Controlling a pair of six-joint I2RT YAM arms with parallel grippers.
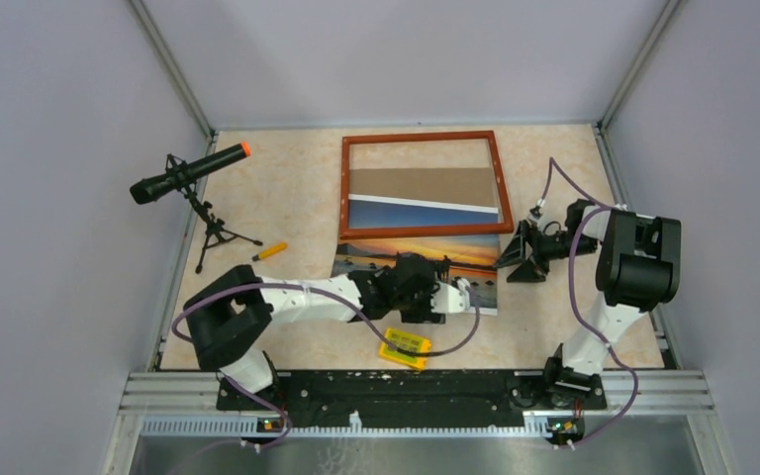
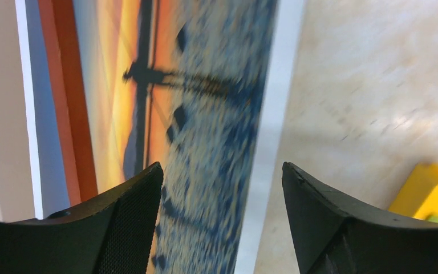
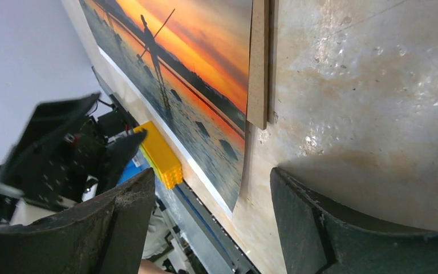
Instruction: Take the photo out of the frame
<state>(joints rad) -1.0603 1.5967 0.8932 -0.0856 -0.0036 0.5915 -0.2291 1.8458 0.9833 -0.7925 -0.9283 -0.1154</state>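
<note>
The photo (image 1: 371,254) lies flat on the counter (image 1: 287,188), most of it sticking out from under the near rail of the frame (image 1: 421,138); only a blue-and-white strip shows inside the frame, below the brown backing board (image 1: 421,183); nearly free, I'd judge; the left end effector (image 2: 221,166) hovers over the photo's outer edge, on the frame's near side, spread wide and gripping nothing; the right end effector (image 3: 212,171) sits low by the frame's near right corner, wide open and empty, probably placed to steady the frame; a yellow block (image 1: 404,348) lies on the near side of the photo.
</note>
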